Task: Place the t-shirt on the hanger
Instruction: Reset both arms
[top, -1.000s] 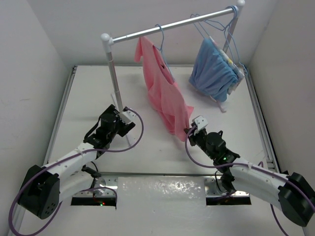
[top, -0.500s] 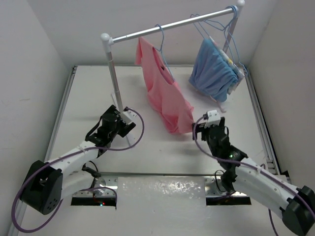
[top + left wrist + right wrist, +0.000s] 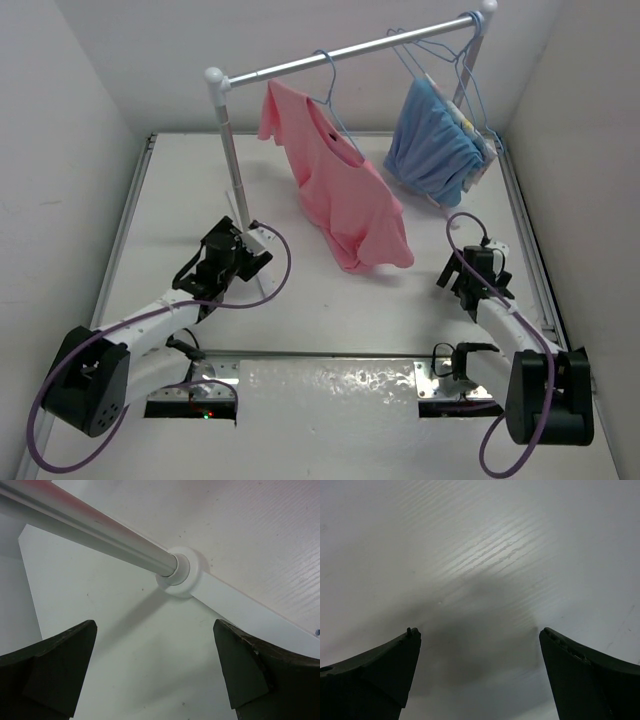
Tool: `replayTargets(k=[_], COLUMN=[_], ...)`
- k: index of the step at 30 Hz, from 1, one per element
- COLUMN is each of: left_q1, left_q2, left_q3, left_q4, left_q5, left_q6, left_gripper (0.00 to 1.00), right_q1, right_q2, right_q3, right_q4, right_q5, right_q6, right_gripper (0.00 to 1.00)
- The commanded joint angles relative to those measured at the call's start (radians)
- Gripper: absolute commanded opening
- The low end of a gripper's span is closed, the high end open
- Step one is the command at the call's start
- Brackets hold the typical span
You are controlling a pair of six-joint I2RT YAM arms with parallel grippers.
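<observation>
The pink t-shirt [image 3: 345,200] hangs on the blue wire hanger [image 3: 330,97], which is hooked over the silver rail [image 3: 360,50], well apart from both arms. The left claw [image 3: 155,665] stands wide open and empty beside the foot of the rail's post [image 3: 177,572]. The right claw [image 3: 480,670] is open too, holding nothing, above the bare table [image 3: 470,555].

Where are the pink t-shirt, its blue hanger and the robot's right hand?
the t-shirt [image 3: 345,205]: top view, middle of the chest.
the hanger [image 3: 329,88]: top view, wire neck below the hook.
the right hand [image 3: 479,631]: right wrist view, midway between its open fingertips.
</observation>
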Motion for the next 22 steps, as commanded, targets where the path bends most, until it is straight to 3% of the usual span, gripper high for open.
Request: replayTargets(k=[1,9,22], left_q1=[0.012,0.012,0.012], left_q2=[-0.010,-0.008,-0.010], left_q3=[-0.015,-0.028,-0.028], left_q4=[0.068,0.080,0.073], left_q5=[0.006,0.010,0.016], left_q6=[0.022,0.025,0.028], left_gripper=[1.00,1.00,1.00], right_q1=[-0.028,-0.028,-0.028], right_q2=[0.003,-0.040,-0.106], right_q3=[0.008,0.010,-0.070], right_q4=[0.060,0.025,0.092], right_q5=[-0.016,0.067,0.066], right_q6=[0.051,0.077,0.096], right_gripper=[0.99,0.99,0.99])
